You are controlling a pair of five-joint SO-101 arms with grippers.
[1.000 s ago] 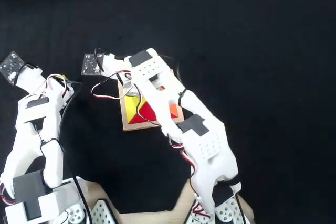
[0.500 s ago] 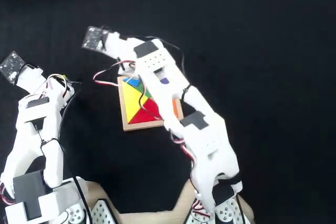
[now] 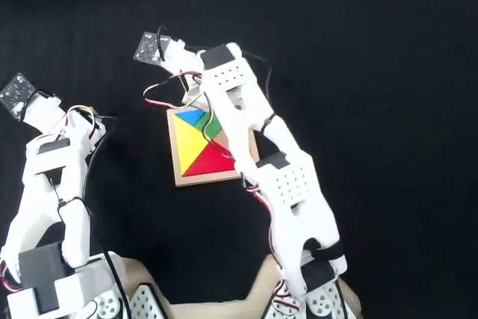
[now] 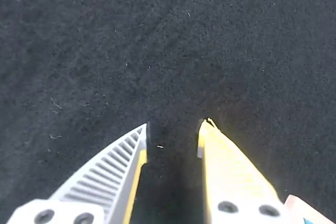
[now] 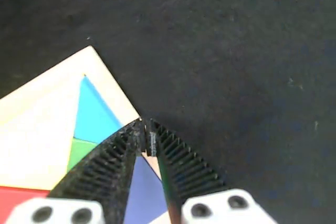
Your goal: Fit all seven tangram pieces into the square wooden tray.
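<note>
The square wooden tray (image 3: 179, 177) lies at the table's middle, holding a blue triangle (image 3: 190, 117), a yellow triangle (image 3: 187, 147), a green piece (image 3: 213, 129) and a red triangle (image 3: 213, 162). My right arm (image 3: 231, 84) stretches over the tray's right side and hides the pieces there. My right gripper (image 5: 145, 129) is shut and empty, with its tips at the tray's rim (image 5: 113, 85) beside the blue triangle (image 5: 92, 116); a green piece (image 5: 79, 150) and a lavender piece (image 5: 144, 192) lie close by. My left gripper (image 4: 176, 132) is open over bare black cloth, well to the left of the tray.
Black cloth (image 3: 373, 95) covers the table all around the tray. My left arm (image 3: 52, 162) stands at the left edge, apart from the tray. Both arm bases sit at the near edge.
My right arm has swung its wrist toward the tray's far edge, uncovering the blue, yellow and green pieces. The left arm has kept still.
</note>
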